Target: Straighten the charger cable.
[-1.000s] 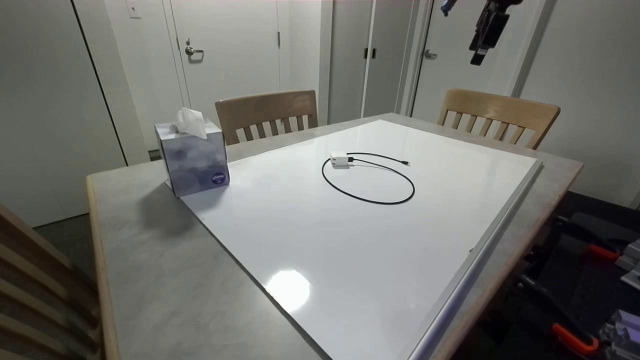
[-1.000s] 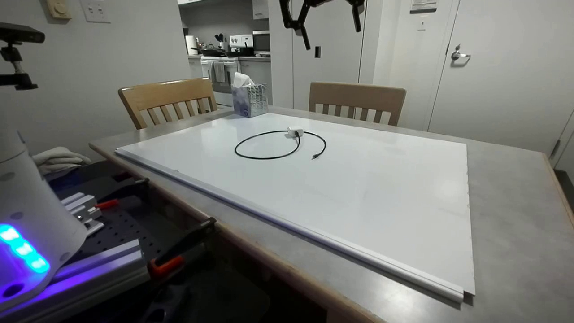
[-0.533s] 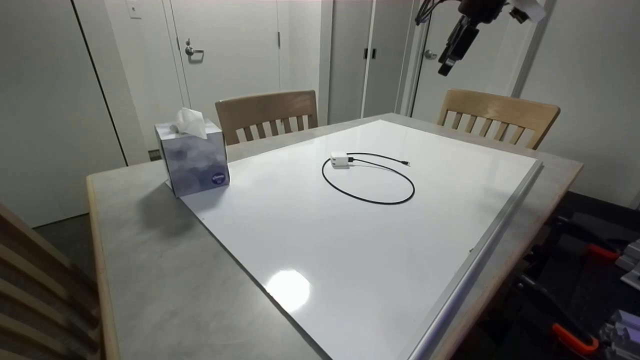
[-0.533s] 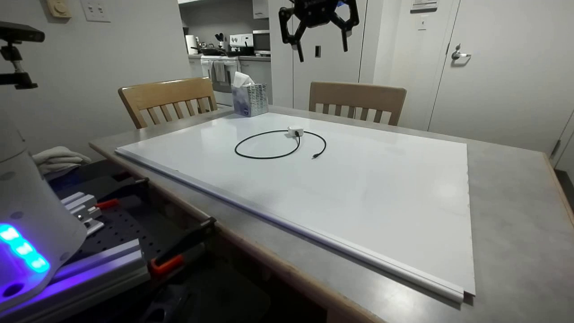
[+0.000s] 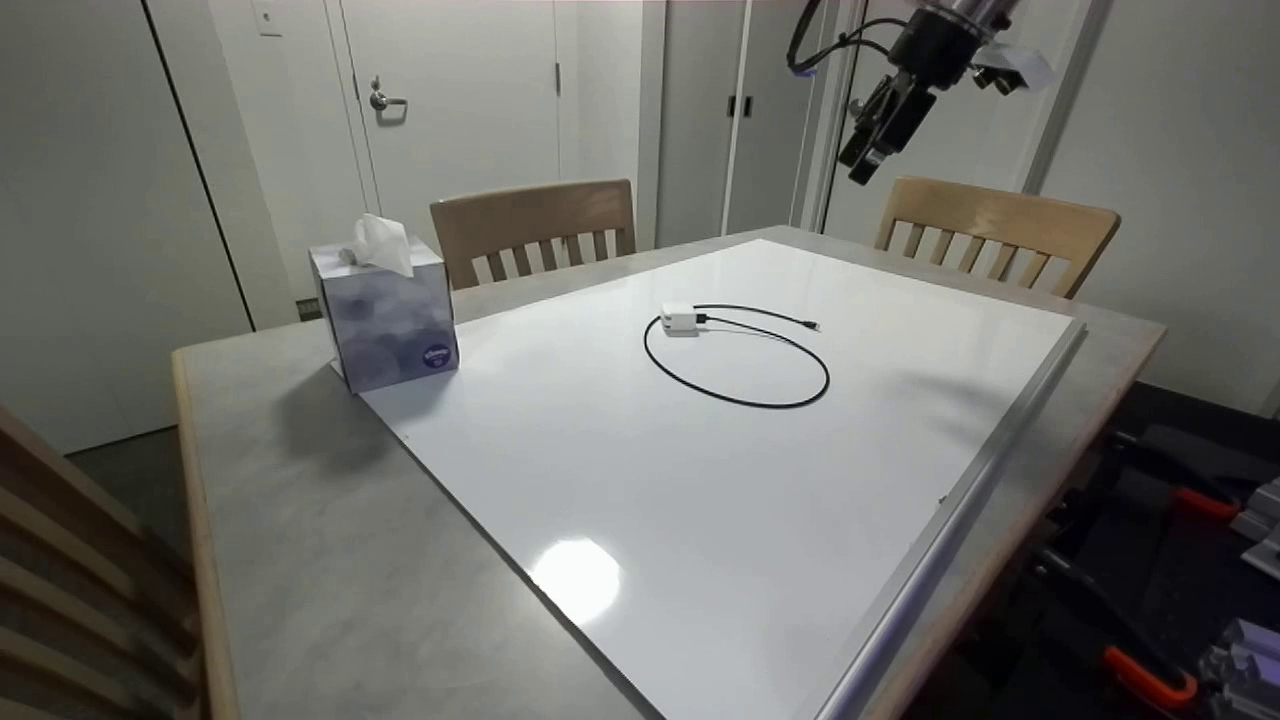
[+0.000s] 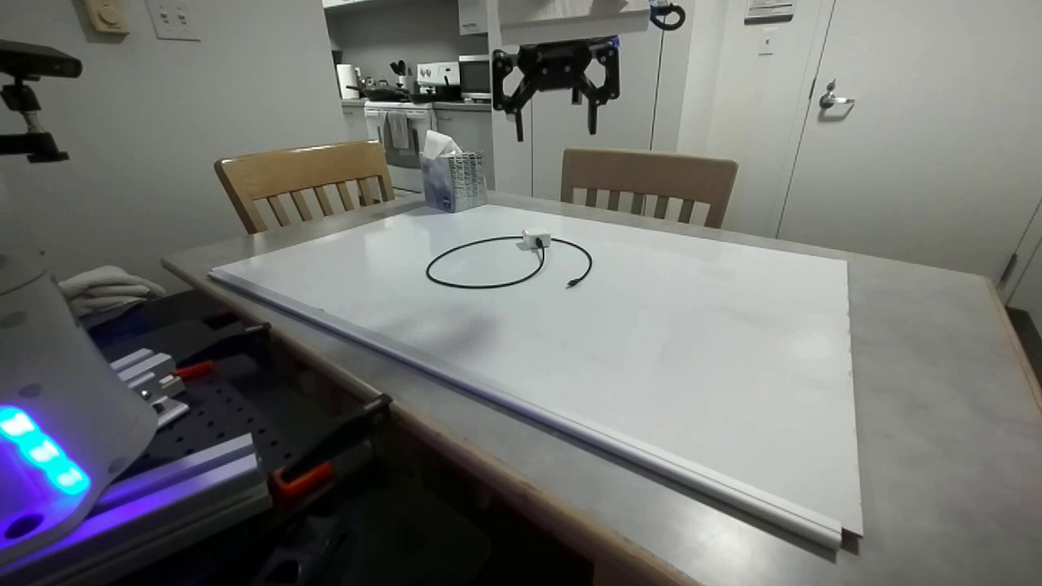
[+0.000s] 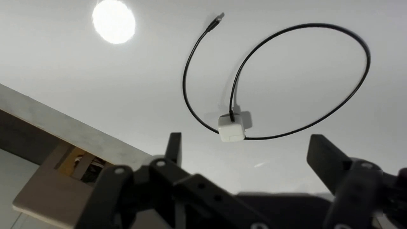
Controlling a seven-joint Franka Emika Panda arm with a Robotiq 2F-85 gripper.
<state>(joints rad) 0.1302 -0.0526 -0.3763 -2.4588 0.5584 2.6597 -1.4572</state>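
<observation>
The charger cable (image 5: 762, 405) is a thin black cord lying in an open loop on the white board; it also shows in the other views (image 6: 480, 286) (image 7: 368, 60). One end is plugged into a white charger block (image 7: 232, 130), which sits over part of the cord. The free end has a small connector plug (image 7: 217, 21) with a pale tip, lying to one side of the loop. My gripper (image 6: 556, 133) is open and empty, well above the board. In the wrist view, the charger block shows between and just beyond the spread fingertips (image 7: 246, 136).
The white board (image 5: 600, 470) with a raised metal rail (image 5: 960, 520) along one edge lies on a grey table (image 5: 400, 560). A tissue box (image 5: 392, 325) stands at a board corner. Wooden chairs (image 6: 649, 175) surround the table. Orange-handled clamps (image 6: 303, 482) sit near the robot base.
My gripper has come down and moved left in both exterior views, staying open. Its shadow now shows on the board. The cable and charger block have not moved.
</observation>
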